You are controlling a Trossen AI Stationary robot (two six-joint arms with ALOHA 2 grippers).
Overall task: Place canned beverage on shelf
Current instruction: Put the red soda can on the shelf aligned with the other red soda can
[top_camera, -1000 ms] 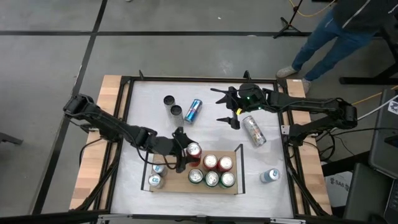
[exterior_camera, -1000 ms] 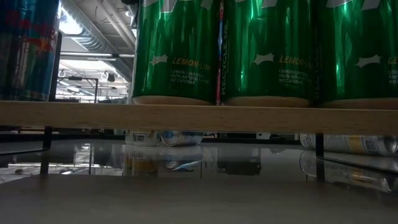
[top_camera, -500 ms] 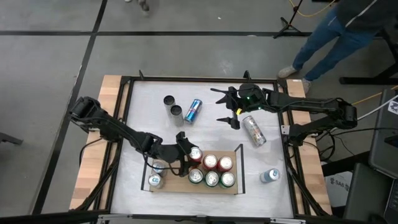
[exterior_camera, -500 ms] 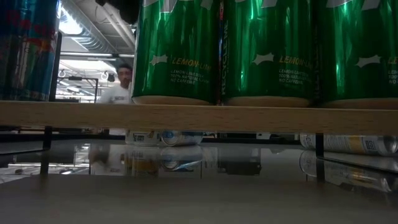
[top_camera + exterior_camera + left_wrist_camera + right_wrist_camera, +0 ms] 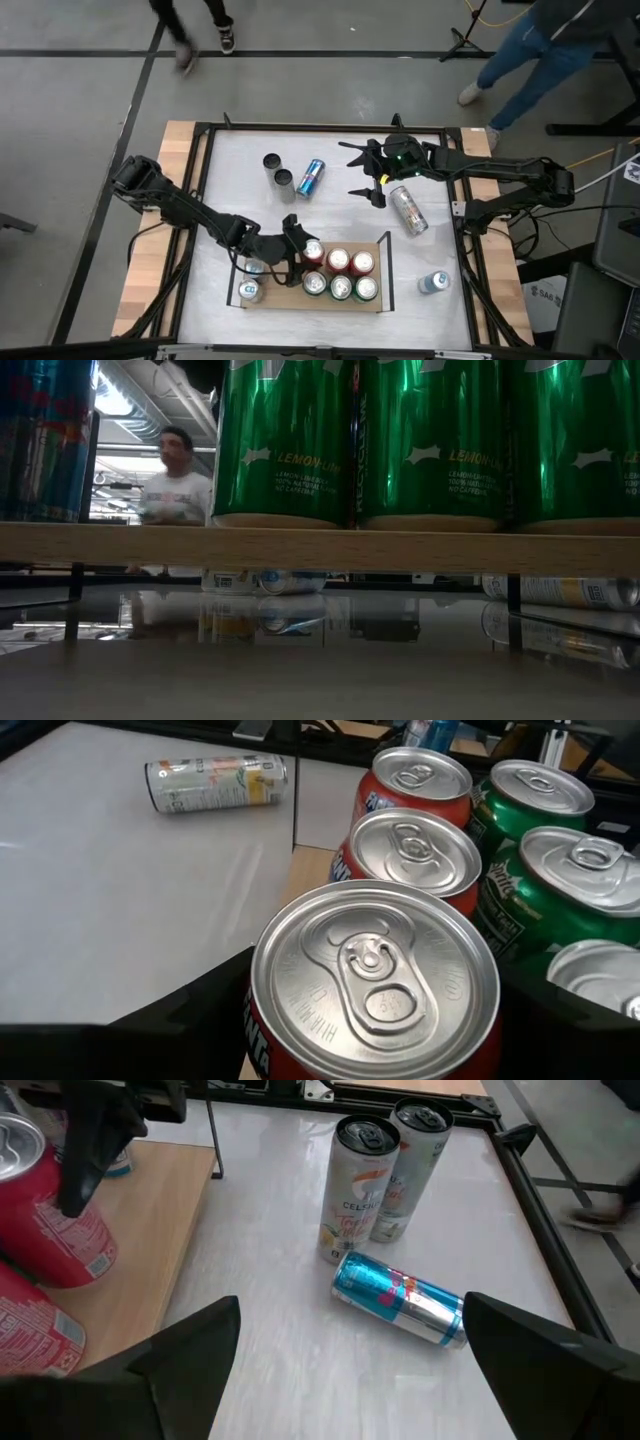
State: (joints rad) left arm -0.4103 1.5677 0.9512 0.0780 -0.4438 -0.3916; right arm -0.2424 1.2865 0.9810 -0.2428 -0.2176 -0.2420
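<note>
The shelf point(image 5: 290, 296) is seen in the lower middle of the high view, on the white tabletop point(image 5: 330, 215); three green cans point(image 5: 341, 288) are lined along its lower edge, three red cans point(image 5: 350, 262) stand just above them, and two pale cans point(image 5: 250, 290) stand at its left end. The left tool point(image 5: 303, 255) is placed at the shelf's upper edge, at the left end of the red row, its fingers set on either side of a red can point(image 5: 314, 250); in the left wrist view that can point(image 5: 372, 982) fills the lower centre, upright, with dark fingers point(image 5: 150, 1038) close along both flanks; whether they press it or stand just clear cannot be told. The right tool point(image 5: 363, 172) is held in the upper middle of the high view, above the tabletop, fingers spread and grasping nothing; a silver can point(image 5: 408, 210) lies on its side just lower right of it. Two slim cans point(image 5: 277, 170) stand upright in the upper left of the tabletop, with a blue can point(image 5: 311, 178) lying beside them; another can point(image 5: 433, 283) lies at lower right. In the low view the shelf board point(image 5: 320, 548) crosses the frame with green cans point(image 5: 430, 440) on it; a person point(image 5: 175, 480) is seen behind at left.
</note>
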